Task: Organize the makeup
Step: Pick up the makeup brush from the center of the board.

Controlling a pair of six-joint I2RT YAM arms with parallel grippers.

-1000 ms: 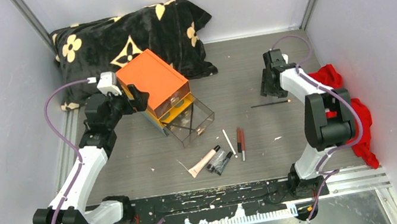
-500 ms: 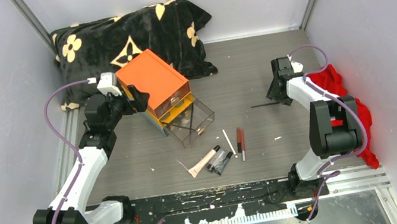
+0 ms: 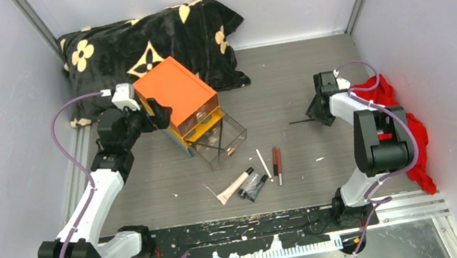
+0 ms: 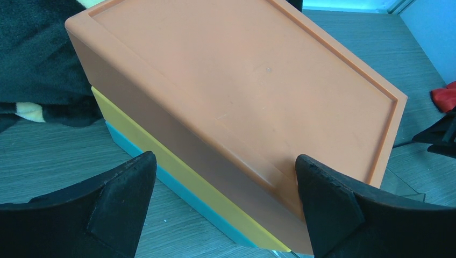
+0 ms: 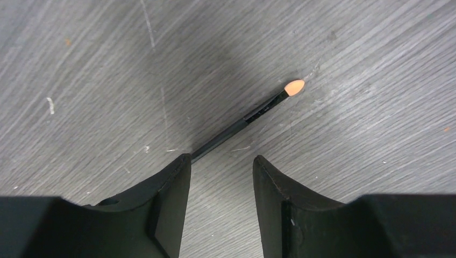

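Black applicator stick (image 5: 244, 120) now beneath right pincer (image 5: 220, 159).
Pincer has descended over it, jaws half apart, not yet gripping; pickup appears next.

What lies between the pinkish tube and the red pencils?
Top view: the black tube and a thin white pencil lie between the pinkish tube and the red pencils.

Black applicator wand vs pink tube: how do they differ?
The black applicator wand is thin with a peach tip; the pink tube is thicker with a black cap. The wand lies on the right, one end hidden behind the open right gripper; the tube lies front centre, no gripper near. Both lie flat on the table.
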